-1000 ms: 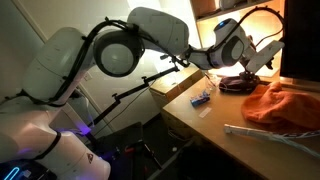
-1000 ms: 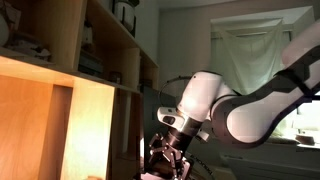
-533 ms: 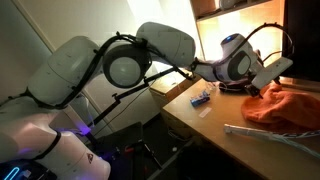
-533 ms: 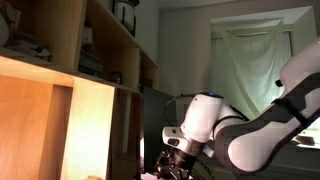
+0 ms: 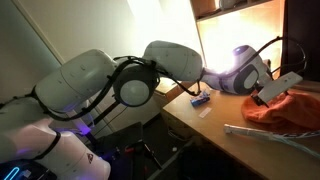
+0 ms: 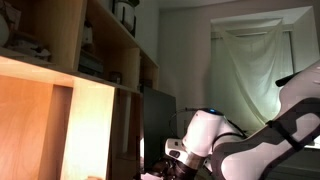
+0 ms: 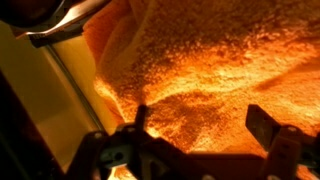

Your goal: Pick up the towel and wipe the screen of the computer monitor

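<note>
With the fingers [image 7: 262, 126] spread apart just above the towel [image 7: 200, 70], we press into a thick fold before closing.

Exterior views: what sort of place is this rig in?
Probably a home office or study: a wooden desk, tall wooden shelving holding clutter, and a curtained window behind.

There is one crumpled orange cloth towel [image 5: 290, 105], one small blue object [image 5: 201, 99] and one long flat white object [image 5: 268, 134] on one wooden desk [image 5: 195, 125], plus one dark monitor screen [image 6: 160, 115].
</note>
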Action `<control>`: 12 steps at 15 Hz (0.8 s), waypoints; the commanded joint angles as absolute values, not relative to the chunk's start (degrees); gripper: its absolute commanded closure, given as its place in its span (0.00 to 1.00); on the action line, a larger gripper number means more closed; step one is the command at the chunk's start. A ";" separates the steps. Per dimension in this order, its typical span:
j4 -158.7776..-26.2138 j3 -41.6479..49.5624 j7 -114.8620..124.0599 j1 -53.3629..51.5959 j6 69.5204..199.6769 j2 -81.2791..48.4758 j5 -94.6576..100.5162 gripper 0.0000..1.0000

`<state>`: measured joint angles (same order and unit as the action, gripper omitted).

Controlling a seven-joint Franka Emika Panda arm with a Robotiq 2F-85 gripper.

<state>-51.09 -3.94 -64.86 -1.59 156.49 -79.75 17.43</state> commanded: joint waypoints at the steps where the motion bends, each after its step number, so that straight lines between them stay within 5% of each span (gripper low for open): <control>1: -42.84 -4.41 -64.85 -0.97 154.95 -84.33 16.03 0.00; 12: -42.96 1.68 -58.58 -2.02 156.57 -84.22 16.76 0.00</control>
